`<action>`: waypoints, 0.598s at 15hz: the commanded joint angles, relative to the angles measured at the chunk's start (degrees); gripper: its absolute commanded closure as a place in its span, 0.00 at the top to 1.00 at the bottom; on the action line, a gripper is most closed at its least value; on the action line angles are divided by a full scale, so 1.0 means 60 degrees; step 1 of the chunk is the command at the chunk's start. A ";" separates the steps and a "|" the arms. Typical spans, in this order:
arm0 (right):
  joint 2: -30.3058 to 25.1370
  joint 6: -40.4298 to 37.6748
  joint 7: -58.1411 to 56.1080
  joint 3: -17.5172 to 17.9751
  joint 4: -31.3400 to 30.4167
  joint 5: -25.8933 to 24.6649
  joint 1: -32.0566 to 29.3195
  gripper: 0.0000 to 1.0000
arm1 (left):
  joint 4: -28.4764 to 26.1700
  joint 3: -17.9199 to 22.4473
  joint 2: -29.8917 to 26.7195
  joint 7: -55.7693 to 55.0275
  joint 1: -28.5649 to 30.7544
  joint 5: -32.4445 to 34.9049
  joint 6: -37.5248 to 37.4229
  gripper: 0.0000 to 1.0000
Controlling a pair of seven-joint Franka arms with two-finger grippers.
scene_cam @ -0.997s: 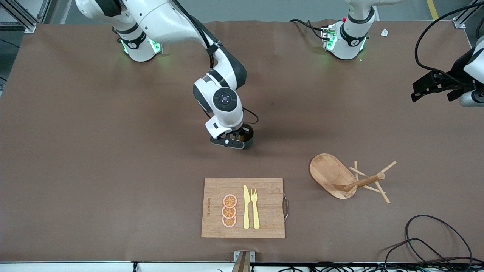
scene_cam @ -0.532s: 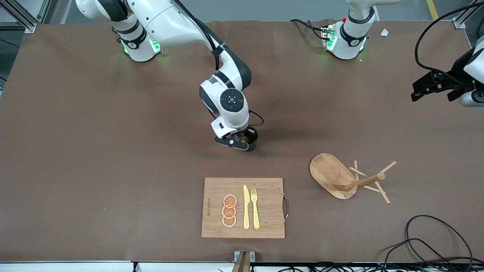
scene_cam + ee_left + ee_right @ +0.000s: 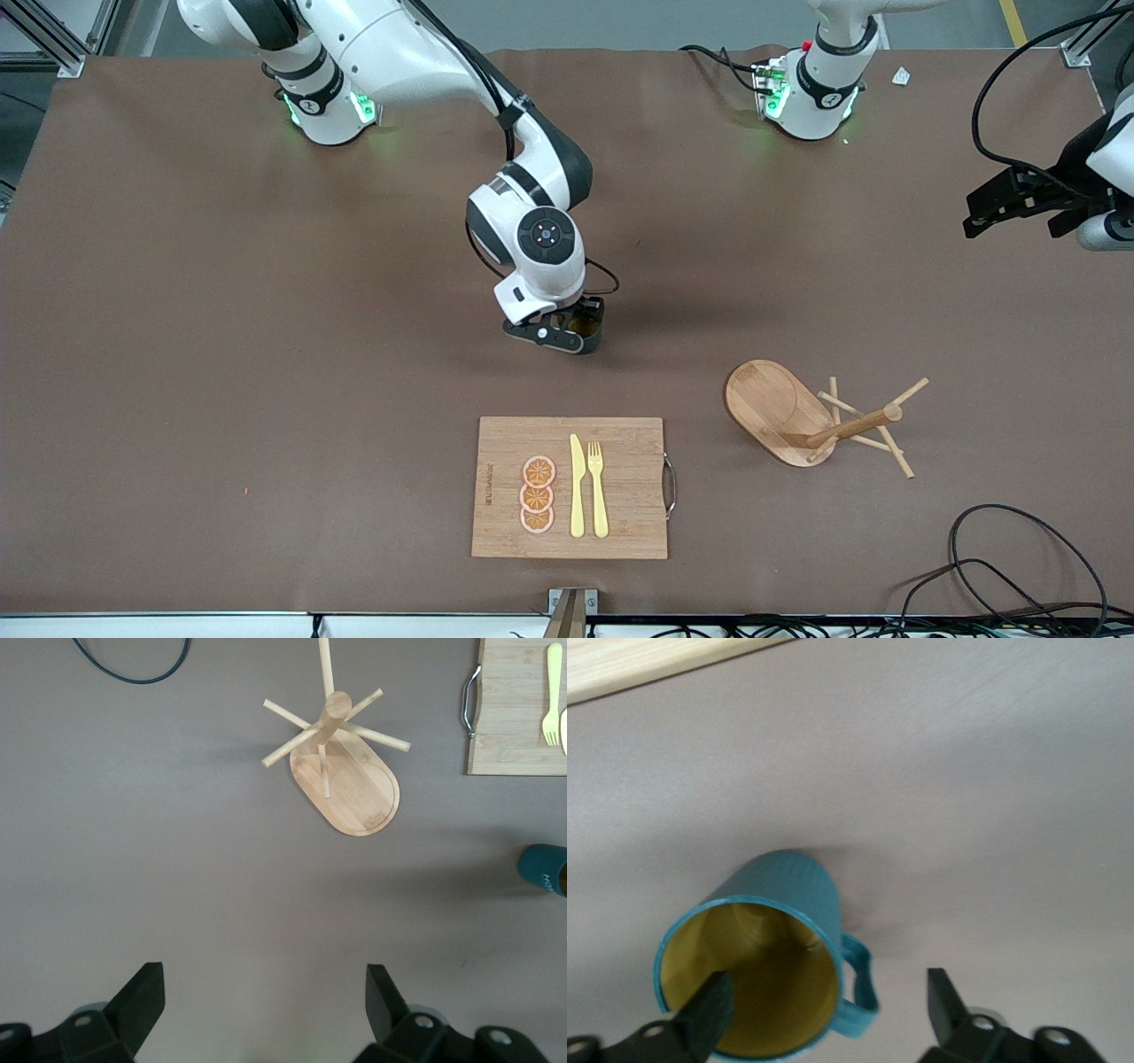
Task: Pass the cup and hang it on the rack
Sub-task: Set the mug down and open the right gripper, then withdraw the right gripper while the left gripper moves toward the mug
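The dark teal cup [image 3: 757, 948] with its yellow inside sits on the brown table near the middle, mostly hidden under the right hand in the front view [image 3: 592, 331]. My right gripper [image 3: 828, 988] is open around it: one finger is inside the cup, the other is outside past the handle [image 3: 859, 979]. In the front view this gripper [image 3: 567, 333] is low over the cup. The wooden rack [image 3: 780, 412] stands toward the left arm's end, nearer the front camera than the cup. My left gripper [image 3: 1014, 217] waits open in the air, with the rack [image 3: 345, 780] below its camera [image 3: 263, 979].
A bamboo cutting board [image 3: 620, 532] holding orange slices [image 3: 537, 494], a yellow knife [image 3: 577, 486] and a fork [image 3: 598, 487] lies near the front edge. Black cables [image 3: 1001, 567] loop at the corner by the left arm's end.
My right gripper carried the cup a little toward the left arm's end, then opened and let go of it. The left arm has not moved.
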 commanded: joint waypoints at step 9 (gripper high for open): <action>-0.3672 -0.3225 -0.6428 -0.0055 -0.1710 -0.0307 -0.4215 1.00 | 0.0069 -0.0290 -0.0034 -0.0065 -0.0100 -0.0075 -0.0143 1.00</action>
